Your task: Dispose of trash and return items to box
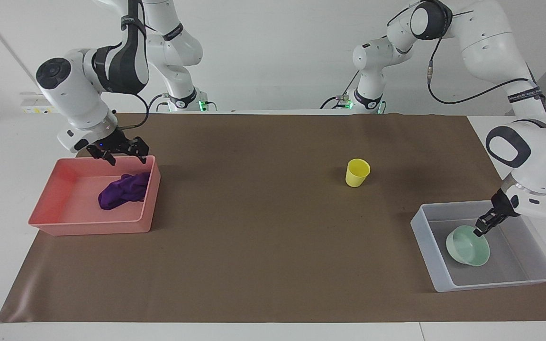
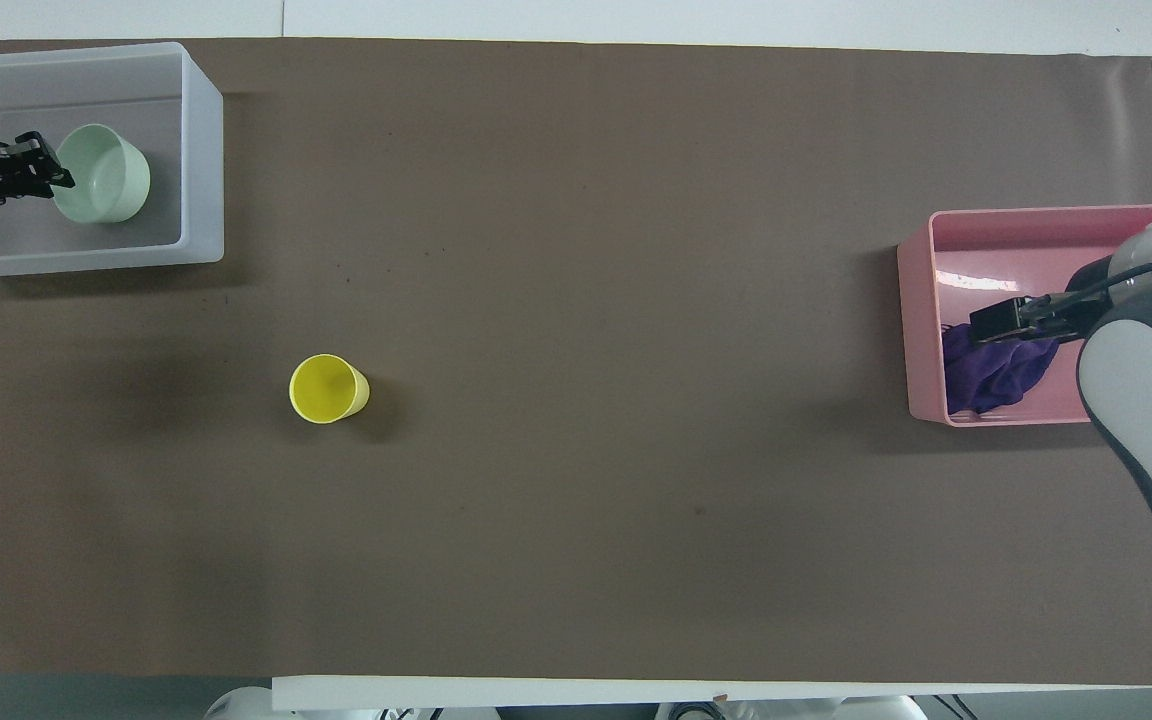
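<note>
Right hand (image 1: 125, 156): spread wide, holding nothing, above the pink tray (image 1: 64, 222) near the counter's (image 1: 263, 246) right-arm end.
Purple cloth (image 1: 123, 190): lying loose in the pink tray.
Left hand (image 1: 480, 230): letting go of the rim of the mint bowl (image 1: 467, 245), tilted inside the clear box (image 1: 427, 241) at the left-arm end's corner farthest from the robots.
Yellow cup (image 1: 358, 172): upright on the counter, well apart from the box.

trash (image 1: 122, 191): purple cloth wad, slumped in pink tray (image 1: 64, 219)
cup (image 1: 358, 172): yellow, upright, mid-tabletop
bowl (image 1: 467, 245): mint, tilted, in box (image 1: 529, 274)
</note>
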Tool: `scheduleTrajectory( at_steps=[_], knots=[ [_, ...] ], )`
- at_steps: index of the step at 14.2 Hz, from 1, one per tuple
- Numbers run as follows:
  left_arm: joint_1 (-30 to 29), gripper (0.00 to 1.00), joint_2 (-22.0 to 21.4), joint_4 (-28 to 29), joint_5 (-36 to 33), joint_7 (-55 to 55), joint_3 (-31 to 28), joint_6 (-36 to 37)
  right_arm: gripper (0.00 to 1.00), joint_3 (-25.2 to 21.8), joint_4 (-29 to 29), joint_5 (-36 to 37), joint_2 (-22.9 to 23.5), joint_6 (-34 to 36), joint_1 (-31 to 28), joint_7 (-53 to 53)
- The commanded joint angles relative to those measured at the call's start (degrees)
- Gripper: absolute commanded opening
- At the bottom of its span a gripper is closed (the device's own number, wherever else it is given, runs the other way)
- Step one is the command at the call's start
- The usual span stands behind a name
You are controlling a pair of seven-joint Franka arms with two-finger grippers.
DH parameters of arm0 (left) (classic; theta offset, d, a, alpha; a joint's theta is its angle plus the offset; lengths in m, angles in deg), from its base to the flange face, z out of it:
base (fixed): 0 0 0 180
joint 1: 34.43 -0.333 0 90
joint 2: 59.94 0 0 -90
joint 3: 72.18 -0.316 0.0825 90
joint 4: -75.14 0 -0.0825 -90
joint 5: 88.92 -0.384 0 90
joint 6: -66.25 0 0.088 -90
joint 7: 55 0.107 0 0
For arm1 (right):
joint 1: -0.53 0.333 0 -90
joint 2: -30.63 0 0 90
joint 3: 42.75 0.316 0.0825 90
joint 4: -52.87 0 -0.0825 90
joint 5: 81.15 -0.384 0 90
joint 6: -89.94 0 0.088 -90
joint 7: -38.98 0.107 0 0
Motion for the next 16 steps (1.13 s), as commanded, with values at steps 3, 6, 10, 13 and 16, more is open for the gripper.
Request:
scheduleTrajectory(
  at_steps=[3, 6, 10, 13, 16],
  knots=[
    [2.8, 1.0, -7.5, -4.0, -0.5, -0.9, -0.2, 10.9, 0.98, 0.1, 12.7, -0.2, 0.6, 15.0, 0.8, 0.7],
    [5.9, 1.0, -17.0, 1.7, -0.7, -4.2, 0.0, 25.1, 0.98, -0.5, 20.1, 0.5, 0.7, 24.4, -0.2, 0.3],
    [15.2, 1.0, -29.2, 20.9, -0.7, -9.9, 0.0, 24.6, 0.99, -1.1, 22.0, 0.4, 0.0, 29.1, -0.6, -4.1],
    [21.0, 1.0, -36.1, 36.0, -0.6, -15.6, 0.4, 12.5, 0.99, -1.2, 21.5, 0.5, -0.2, 28.5, -0.5, -8.8],
    [24.3, 1.0, -36.2, 41.8, -0.6, -17.0, 0.4, 6.2, 0.99, -1.1, 21.3, 0.5, -0.3, 28.4, -0.4, -8.8]
  ],
)
